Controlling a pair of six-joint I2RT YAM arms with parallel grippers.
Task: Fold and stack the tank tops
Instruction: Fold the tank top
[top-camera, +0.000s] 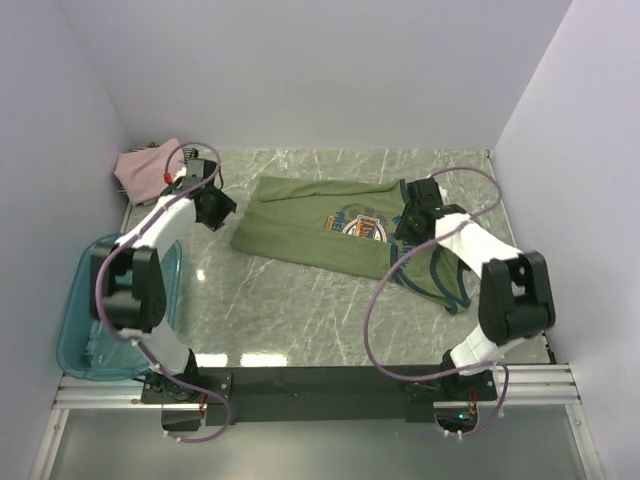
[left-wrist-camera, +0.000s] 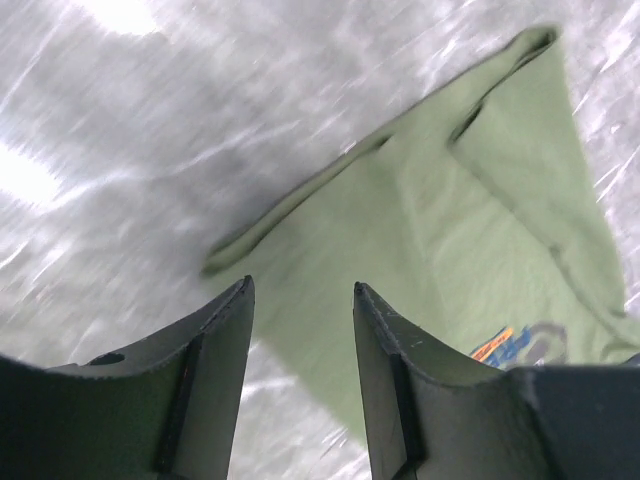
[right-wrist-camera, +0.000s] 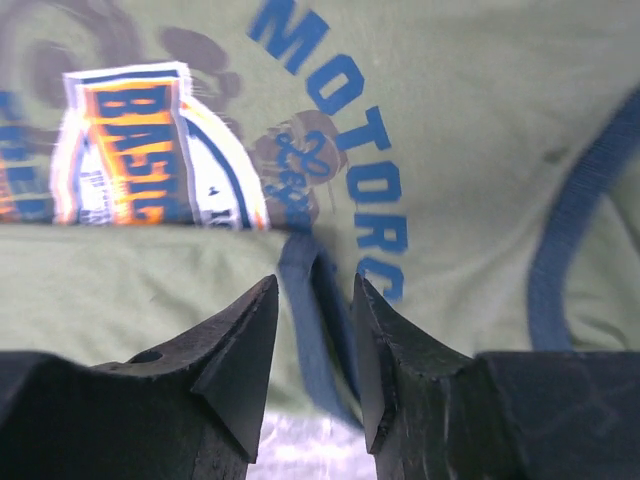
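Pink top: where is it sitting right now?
In the top view, the pink tank top lies bunched in the far left corner of the table, just beyond the left gripper and apart from the olive-green tank top.

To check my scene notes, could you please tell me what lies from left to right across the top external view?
Teal bin → left end effector → olive-green tank top. The right end effector overlaps that top, so it is left out.
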